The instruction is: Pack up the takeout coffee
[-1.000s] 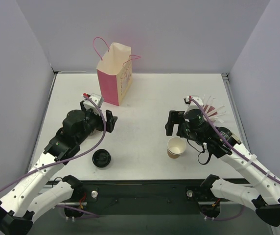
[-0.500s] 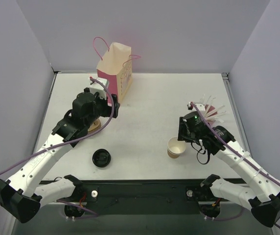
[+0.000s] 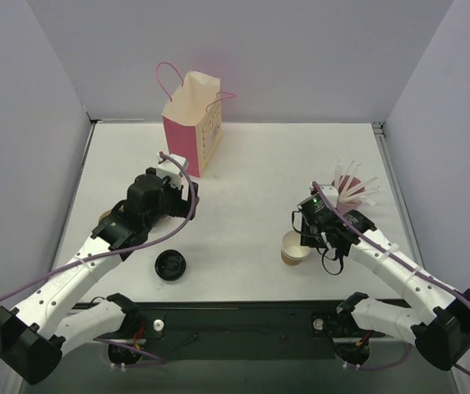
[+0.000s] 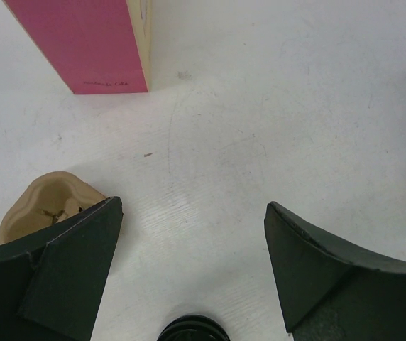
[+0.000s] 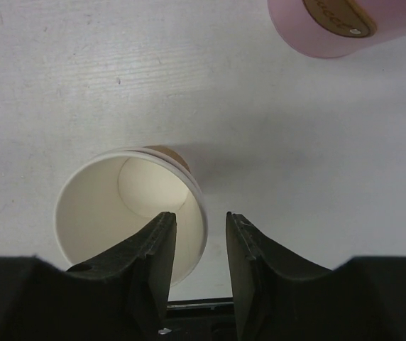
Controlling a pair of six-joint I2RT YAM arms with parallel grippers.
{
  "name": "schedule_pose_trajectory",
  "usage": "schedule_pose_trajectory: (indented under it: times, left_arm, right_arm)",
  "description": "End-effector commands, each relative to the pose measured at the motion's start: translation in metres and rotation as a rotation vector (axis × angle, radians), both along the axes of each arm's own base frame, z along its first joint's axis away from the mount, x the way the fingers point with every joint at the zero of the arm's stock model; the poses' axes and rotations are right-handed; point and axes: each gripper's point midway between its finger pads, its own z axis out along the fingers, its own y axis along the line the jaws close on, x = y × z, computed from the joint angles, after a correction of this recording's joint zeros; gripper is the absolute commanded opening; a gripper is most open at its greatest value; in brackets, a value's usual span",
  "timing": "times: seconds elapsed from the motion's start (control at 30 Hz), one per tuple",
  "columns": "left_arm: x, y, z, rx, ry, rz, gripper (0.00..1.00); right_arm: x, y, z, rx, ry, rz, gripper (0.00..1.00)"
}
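The takeout coffee with its lid on is out of view. A brown paper cup [image 3: 296, 246] without a lid stands at the front right, cream-white inside [image 5: 135, 195]. A loose black lid [image 3: 171, 265] lies at the front left and shows at the bottom edge of the left wrist view [image 4: 192, 331]. My right gripper [image 3: 304, 232] hangs over the cup, its narrowed jaws [image 5: 200, 214] astride the near rim, one finger inside and one outside, with gaps showing. My left gripper [image 3: 188, 195] hovers wide open [image 4: 193, 206] over bare table between the lid and the bag.
A pink and cream paper bag [image 3: 191, 123] with purple handles stands upright at the back left; its base [image 4: 82, 42] shows in the left wrist view. A tan pulp piece [image 4: 43, 206] lies by the left fingers. A pink cup of white sticks [image 3: 352, 185] stands behind the right arm.
My right gripper swung down onto the cup's rim and its jaws narrowed a lot. The left arm reached toward the bag, then drew back a little, jaws still wide.
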Motion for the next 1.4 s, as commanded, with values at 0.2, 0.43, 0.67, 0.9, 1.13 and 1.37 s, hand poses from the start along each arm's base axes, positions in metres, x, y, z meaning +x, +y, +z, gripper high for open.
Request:
schedule_pose_trajectory:
  times: [0.2, 0.43, 0.67, 0.9, 1.13, 1.37]
  left_arm:
    - [-0.001, -0.011, 0.024, -0.033, -0.078, -0.054, 0.91]
    - [-0.002, -0.012, 0.024, -0.030, -0.082, -0.056, 0.91]
    - [-0.002, -0.014, 0.021, -0.024, -0.071, -0.063, 0.91]
    - [-0.003, -0.015, 0.021, -0.025, -0.074, -0.069, 0.91]
    - [-0.003, -0.018, 0.018, -0.021, -0.063, -0.083, 0.91]
    - [-0.004, -0.019, 0.019, -0.020, -0.069, -0.090, 0.91]
  right_arm:
    - [-0.001, -0.011, -0.019, -0.047, 0.031, -0.048, 0.26]
    - [0.002, -0.015, -0.016, -0.054, 0.002, -0.065, 0.13]
    - [0.004, -0.021, -0.007, -0.040, -0.036, -0.091, 0.06]
    - [0.005, -0.024, 0.001, -0.011, -0.076, -0.119, 0.06]
    - [0.006, -0.028, 0.008, 0.042, -0.133, -0.160, 0.08]
    - [0.005, -0.033, 0.011, 0.103, -0.143, -0.184, 0.05]
